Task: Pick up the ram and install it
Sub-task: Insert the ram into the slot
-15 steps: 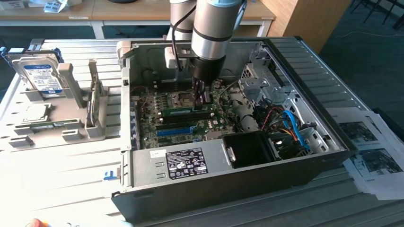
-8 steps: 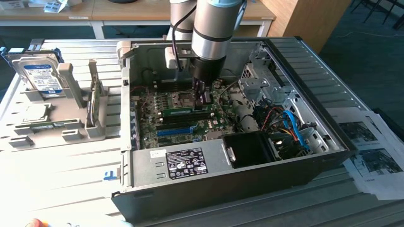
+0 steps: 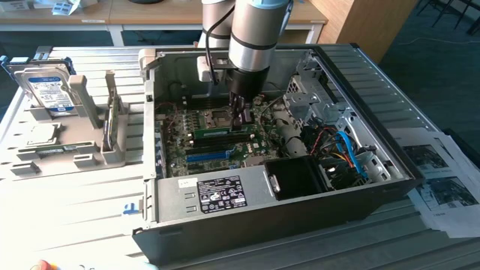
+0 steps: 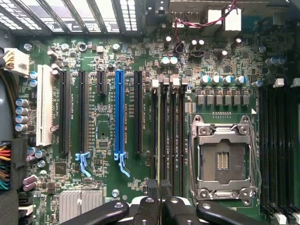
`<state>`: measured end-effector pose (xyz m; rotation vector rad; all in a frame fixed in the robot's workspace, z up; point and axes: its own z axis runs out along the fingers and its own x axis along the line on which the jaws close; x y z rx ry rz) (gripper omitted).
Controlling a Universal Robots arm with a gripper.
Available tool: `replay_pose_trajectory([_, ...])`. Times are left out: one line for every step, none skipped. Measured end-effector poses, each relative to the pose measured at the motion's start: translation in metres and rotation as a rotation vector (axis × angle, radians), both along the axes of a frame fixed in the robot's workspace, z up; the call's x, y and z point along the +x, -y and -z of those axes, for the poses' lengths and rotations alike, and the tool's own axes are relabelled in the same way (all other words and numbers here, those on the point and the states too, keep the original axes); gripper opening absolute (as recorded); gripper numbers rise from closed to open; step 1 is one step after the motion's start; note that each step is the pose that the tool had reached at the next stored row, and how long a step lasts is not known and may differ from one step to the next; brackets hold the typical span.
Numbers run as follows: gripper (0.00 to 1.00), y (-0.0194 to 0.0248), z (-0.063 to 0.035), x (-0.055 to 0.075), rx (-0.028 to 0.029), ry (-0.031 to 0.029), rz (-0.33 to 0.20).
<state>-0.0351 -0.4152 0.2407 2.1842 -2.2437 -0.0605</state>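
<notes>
The ram is a thin green stick, seen edge-on in the wrist view. It stands along one of the black memory slots between the blue slot and the CPU socket. My gripper is shut on its near end, with a dark finger on either side. In the exterior view the gripper reaches straight down into the open computer case, over the motherboard. The ram shows there as a green strip level with the slots, running toward the exterior view's left. Whether it is fully seated I cannot tell.
A hard drive stands in a grey holder at the exterior view's left. Inside the case, a labelled power supply lies at the front, and coloured cables and a drive cage sit toward the exterior view's right. Printed papers lie beside the case.
</notes>
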Motion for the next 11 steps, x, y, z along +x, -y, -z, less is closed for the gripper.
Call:
replay_pose_trajectory([0.12, 0.0, 0.0008, 0.0, 0.0, 0.0001, 0.0])
replay_pose_trajectory([0.12, 0.0001, 0.0017, 0.0, -0.0001, 0.0003, 0.0])
replay_pose_trajectory([0.12, 0.0001, 0.0027, 0.0, 0.0, 0.0005, 0.0])
replay_pose_trajectory([0.12, 0.0001, 0.0035, 0.0, 0.0, 0.0006, 0.0])
replay_pose_trajectory([0.12, 0.0001, 0.0044, 0.0, 0.0, 0.0008, 0.0])
replay_pose_trajectory([0.12, 0.0001, 0.0051, -0.0001, 0.0, 0.0008, 0.0])
replay_pose_trajectory([0.12, 0.0001, 0.0057, -0.0001, 0.0, 0.0009, 0.0])
replay_pose_trajectory([0.12, 0.0002, 0.0058, -0.0001, -0.0002, 0.0008, 0.0])
replay_pose_trajectory([0.12, 0.0002, 0.0058, -0.0001, -0.0002, 0.0009, 0.0])
replay_pose_trajectory([0.12, 0.0002, 0.0058, -0.0001, -0.0003, 0.0008, 0.0])
replay_pose_trajectory([0.12, 0.0002, 0.0058, -0.0001, -0.0003, 0.0008, 0.0])
